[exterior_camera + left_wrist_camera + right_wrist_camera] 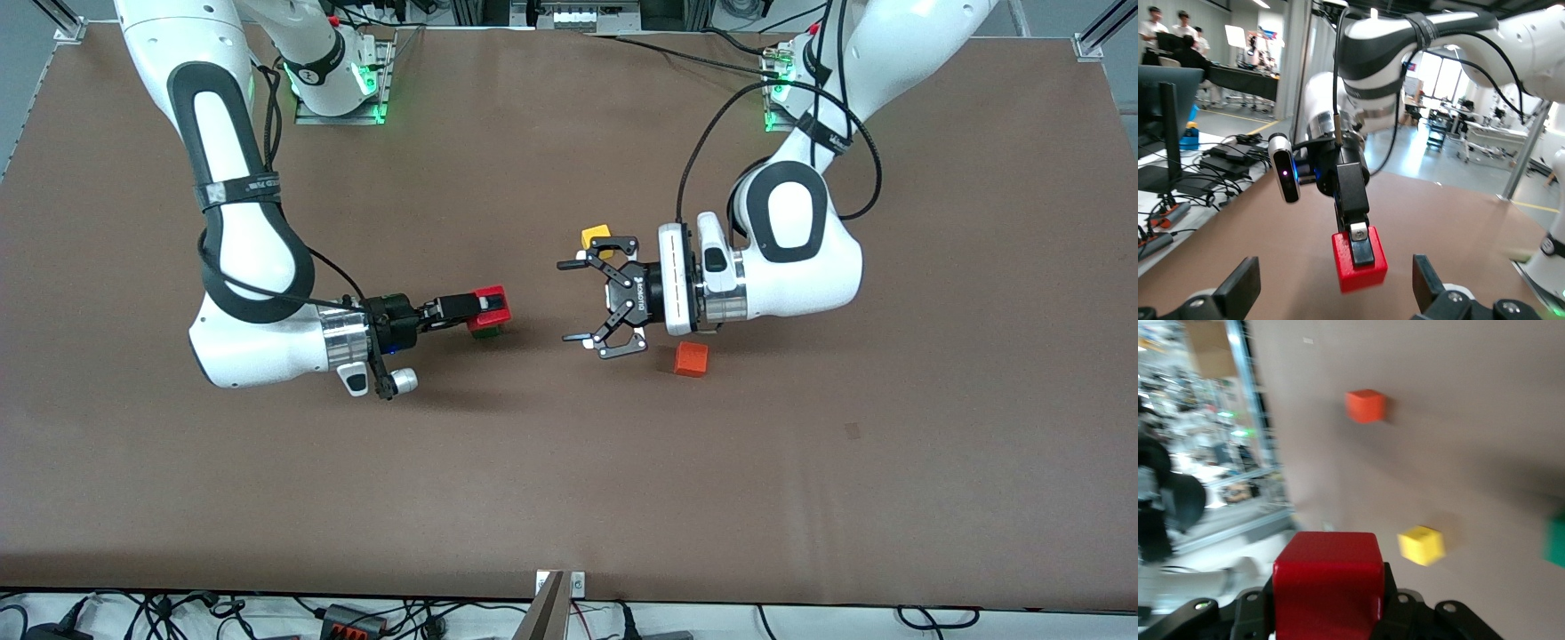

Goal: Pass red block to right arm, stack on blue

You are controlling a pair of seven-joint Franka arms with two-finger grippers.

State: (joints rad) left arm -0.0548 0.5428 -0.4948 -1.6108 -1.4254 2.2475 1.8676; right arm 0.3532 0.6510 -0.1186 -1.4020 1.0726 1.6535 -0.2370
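My right gripper [494, 308] is shut on the red block [491, 302] and holds it high above a green cube [485, 332]. The left wrist view shows the red block [1358, 263] with one slim black finger [1361, 245] across it. In the right wrist view the red block [1328, 583] fills the space at my right gripper [1328, 613]. My left gripper [571, 302] is open and empty, apart from the block and facing it, its jaws spread wide. In its own view my left gripper [1333, 290] shows a finger on each side. The blue cube is out of view.
A yellow cube [596, 237] lies on the brown table [569, 462] beside the left gripper, farther from the front camera. An orange cube [691, 359] lies nearer to it. The right wrist view shows the orange cube [1365, 406], the yellow cube [1421, 545] and the green cube [1557, 540].
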